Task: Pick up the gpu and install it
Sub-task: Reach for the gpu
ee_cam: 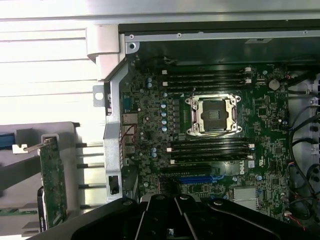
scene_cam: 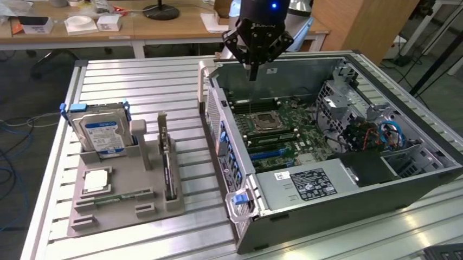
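The end effector (scene_cam: 252, 75) is hovering above the open computer case (scene_cam: 289, 73), over the far end of the motherboard (scene_cam: 289, 135) as the exterior view shows it. Its fingers are pressing together into a narrow point and are carrying nothing. It is touching neither the case nor the board.

The graphics card (scene_cam: 168, 170) is standing on its long edge in a slot of the grey holder (scene_cam: 123, 214). The holder is lying on the slatted metal counter (scene_cam: 145, 81), to the exterior view's left of the case. The card's metal bracket (scene_cam: 162, 123) is pointing upward at the end farther from the camera. The card is sitting well apart from the end effector, with the case wall between them. In the wrist view the card is showing as a green board just outside the case's edge.

On the same holder, a hard drive (scene_cam: 103, 135) with a blue-and-white label is standing upright in its cradle. A processor chip (scene_cam: 96, 181) is lying flat in front of it, and a memory stick (scene_cam: 116, 199) is lying in a slot near the front edge.

Inside the case, the processor socket (scene_cam: 264, 122) is facing upward between rows of memory slots.
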